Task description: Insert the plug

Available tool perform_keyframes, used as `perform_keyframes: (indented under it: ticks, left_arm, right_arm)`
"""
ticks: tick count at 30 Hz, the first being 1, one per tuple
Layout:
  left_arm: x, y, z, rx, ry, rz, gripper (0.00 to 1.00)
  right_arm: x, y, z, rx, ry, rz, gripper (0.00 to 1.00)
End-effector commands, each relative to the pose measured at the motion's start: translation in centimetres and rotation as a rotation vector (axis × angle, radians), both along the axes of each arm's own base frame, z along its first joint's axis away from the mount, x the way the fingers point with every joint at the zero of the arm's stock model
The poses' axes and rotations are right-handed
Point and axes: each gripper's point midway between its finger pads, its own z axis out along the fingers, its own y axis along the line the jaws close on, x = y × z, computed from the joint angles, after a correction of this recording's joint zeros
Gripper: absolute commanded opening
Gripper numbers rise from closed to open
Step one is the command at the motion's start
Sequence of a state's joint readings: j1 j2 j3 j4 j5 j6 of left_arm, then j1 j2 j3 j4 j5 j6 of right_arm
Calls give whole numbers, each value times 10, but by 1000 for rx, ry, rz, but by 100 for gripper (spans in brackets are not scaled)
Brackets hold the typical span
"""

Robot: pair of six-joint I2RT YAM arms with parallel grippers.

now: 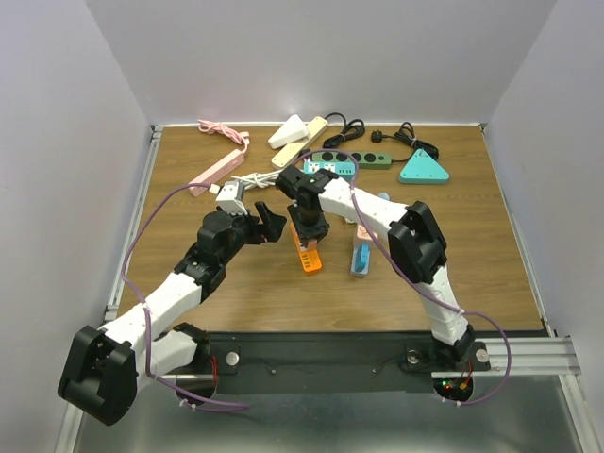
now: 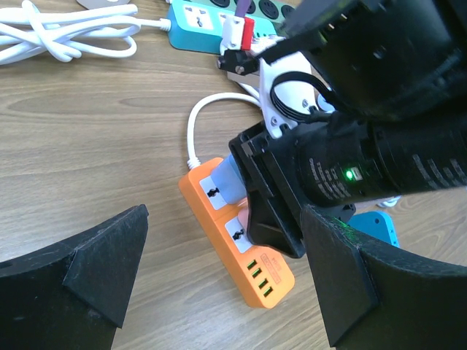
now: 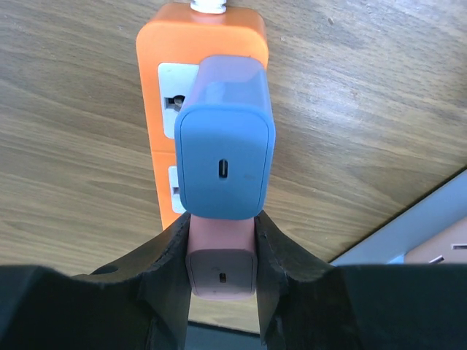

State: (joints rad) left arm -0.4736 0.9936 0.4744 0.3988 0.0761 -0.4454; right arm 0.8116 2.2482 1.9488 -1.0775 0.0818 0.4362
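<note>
The orange power strip (image 1: pixel 310 259) lies on the wooden table, its white cord running to the far side. A blue charger (image 3: pixel 225 157) stands plugged in its far socket. My right gripper (image 3: pixel 222 227) is shut on a pink charger plug (image 3: pixel 221 268), held upright over the strip's second socket (image 3: pixel 175 191), right in front of the blue charger. In the top view the right gripper (image 1: pixel 308 229) points down onto the strip. My left gripper (image 1: pixel 272 223) is open and empty just left of it. In the left wrist view its fingers (image 2: pixel 102 270) frame the strip (image 2: pixel 252 273).
A light-blue strip (image 1: pixel 360 259) lies right of the orange one. At the back are a teal strip (image 1: pixel 330 167), a green strip (image 1: pixel 363 159), a teal triangular block (image 1: pixel 424 170), cream strips (image 1: pixel 300 137), a pink strip (image 1: pixel 217 174) and a coiled white cable (image 2: pixel 66 33).
</note>
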Motion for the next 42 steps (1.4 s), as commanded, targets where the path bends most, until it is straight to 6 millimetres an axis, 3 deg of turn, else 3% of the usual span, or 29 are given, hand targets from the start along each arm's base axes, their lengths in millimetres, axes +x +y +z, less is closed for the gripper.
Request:
perform_keyframes:
  ticks: [1, 6, 12, 18, 23, 27, 31, 36, 41, 42]
  left_arm:
    - [6, -2, 32, -26, -86, -6, 97]
    - [5, 1, 33, -24, -86, 6, 97]
    - [3, 1, 34, -23, -83, 2, 96]
    - [2, 9, 37, -15, -90, 36, 96]
    - [5, 9, 36, -6, -70, 40, 96]
    - [4, 12, 35, 3, -68, 54, 97]
    - [4, 15, 40, 7, -75, 67, 97]
    - [3, 21, 44, 12, -82, 95, 97]
    - [4, 28, 47, 39, -69, 128, 97]
    - [4, 29, 47, 45, -63, 132, 98]
  right_arm:
    - [-15, -7, -99, -95, 18, 2, 0]
    - [-34, -7, -102, -85, 9, 1, 0]
    - [-11, 12, -101, -58, -32, 61, 0]
    - [-22, 4, -107, -67, 5, 64, 0]
    - [-10, 10, -83, -43, -60, 53, 0]
    - [4, 19, -55, -6, -127, 46, 20]
    - [17, 25, -26, 29, -197, 37, 49]
    - [30, 28, 15, 72, -290, 22, 63]
    - [32, 25, 54, 116, -353, 16, 81]
    - [32, 23, 70, 139, -379, 11, 85]
